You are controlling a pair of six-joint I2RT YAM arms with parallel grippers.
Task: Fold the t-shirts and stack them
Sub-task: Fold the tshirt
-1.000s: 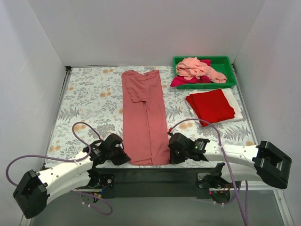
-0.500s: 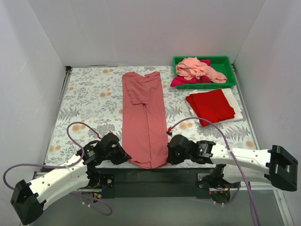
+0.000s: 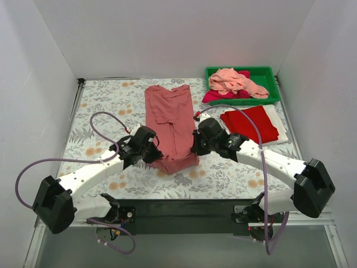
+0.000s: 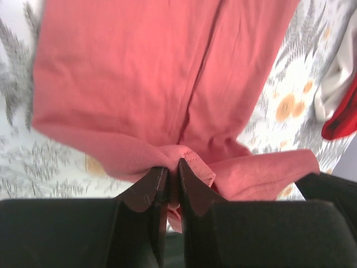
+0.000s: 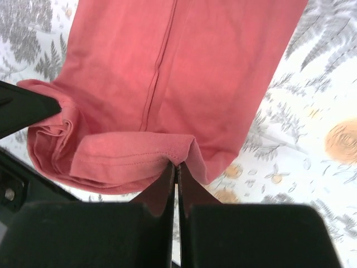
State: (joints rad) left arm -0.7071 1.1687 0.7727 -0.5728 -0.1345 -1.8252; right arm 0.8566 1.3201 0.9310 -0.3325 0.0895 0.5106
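At the right wrist, the t-shirt (image 5: 195, 67) shows hem stitching (image 5: 131, 158).

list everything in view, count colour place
dusty rose t-shirt: 1, dusty rose, table centre, near hem lifted
red t-shirt: 1, bright red, folded on the white one
white t-shirt: 1, white, under the red
salmon pink t-shirt: 1, salmon, heaped in the bin
magenta t-shirt: 1, magenta, bin, under the salmon
green bin: 1, green, far right corner
table: 1, floral cover
left gripper: 1, black, shut on rose hem
right gripper: 1, black, shut on rose hem
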